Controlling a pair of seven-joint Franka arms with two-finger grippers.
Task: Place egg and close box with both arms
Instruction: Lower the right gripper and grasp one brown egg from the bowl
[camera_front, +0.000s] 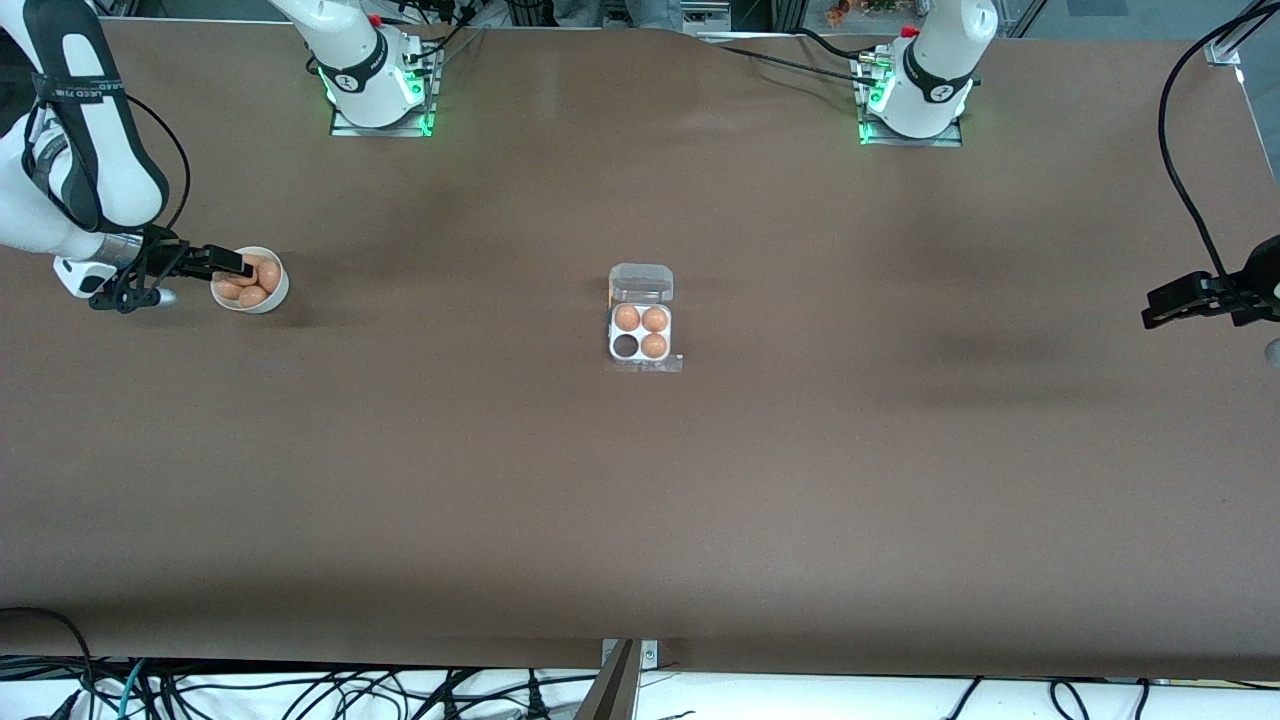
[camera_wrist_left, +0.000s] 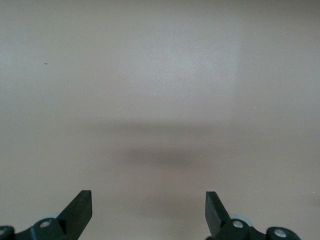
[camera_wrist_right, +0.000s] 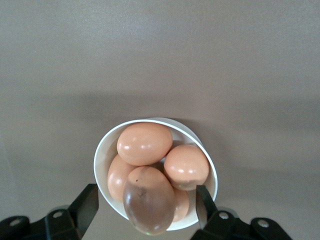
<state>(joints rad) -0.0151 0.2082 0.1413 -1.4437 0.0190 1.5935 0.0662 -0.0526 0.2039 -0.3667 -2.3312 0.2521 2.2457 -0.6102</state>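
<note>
The box (camera_front: 640, 357) stands open at the middle of the table, its clear lid (camera_front: 640, 281) folded back toward the robots. Three eggs (camera_front: 654, 346) fill its white tray and one cell (camera_front: 626, 346) is empty. My right gripper (camera_front: 228, 265) is open over the white bowl (camera_front: 275, 296) of eggs at the right arm's end. In the right wrist view the fingers (camera_wrist_right: 89, 201) stand wide on either side of the top egg (camera_wrist_right: 149, 200) without touching it. My left gripper (camera_front: 1166, 306) is open and empty over bare table, as the left wrist view (camera_wrist_left: 148, 197) also shows.
The bowl (camera_wrist_right: 102, 150) holds several orange-brown eggs piled together. The brown table (camera_front: 640, 500) stretches wide between bowl and box. Black cables hang near the left arm's end.
</note>
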